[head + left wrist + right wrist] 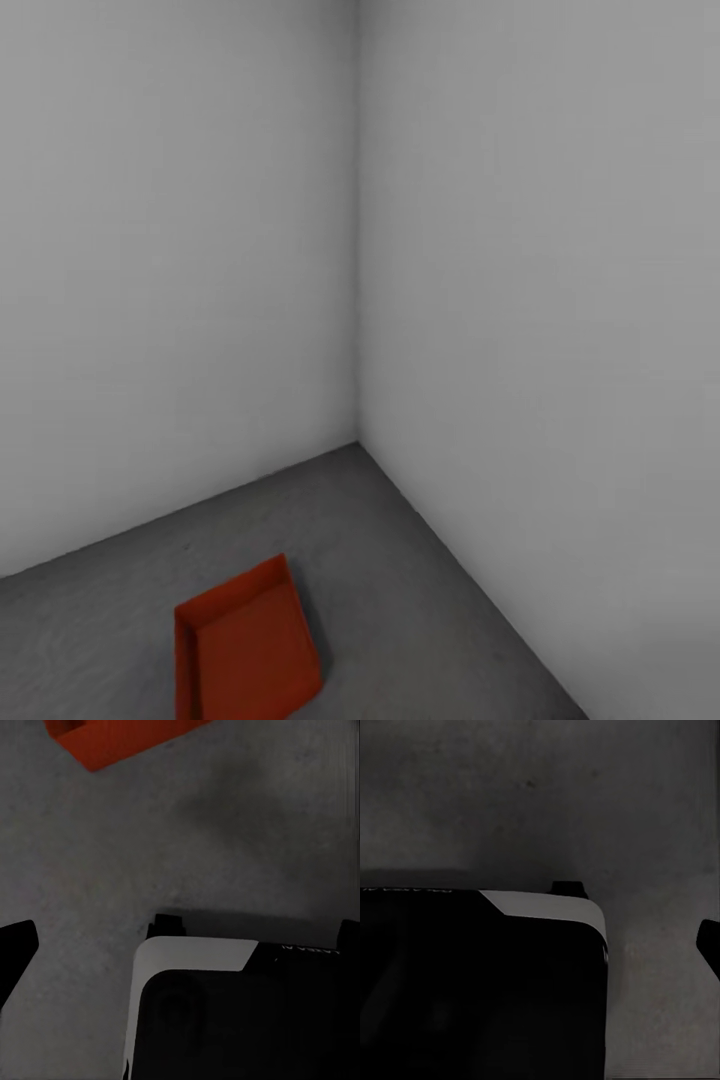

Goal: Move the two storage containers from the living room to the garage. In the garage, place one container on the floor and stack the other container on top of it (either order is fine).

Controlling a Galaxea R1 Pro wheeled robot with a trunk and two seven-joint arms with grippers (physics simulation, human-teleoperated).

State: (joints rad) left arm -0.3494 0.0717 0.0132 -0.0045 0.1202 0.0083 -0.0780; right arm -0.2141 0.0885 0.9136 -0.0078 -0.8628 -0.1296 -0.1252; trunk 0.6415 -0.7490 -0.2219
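Two plain white walls (200, 250) are meeting in a corner of the garage, and the speckled dark grey concrete floor (420, 590) is spreading out below them. One orange-red storage container (248, 648) is sitting flat on that floor, open top up, near the corner and apart from both walls; the left wrist view is catching its edge. Two dark fingertips are showing wide apart on the left wrist camera, so the left gripper is open; only one is showing on the right wrist camera, so I cannot tell whether the right gripper is open or closed.
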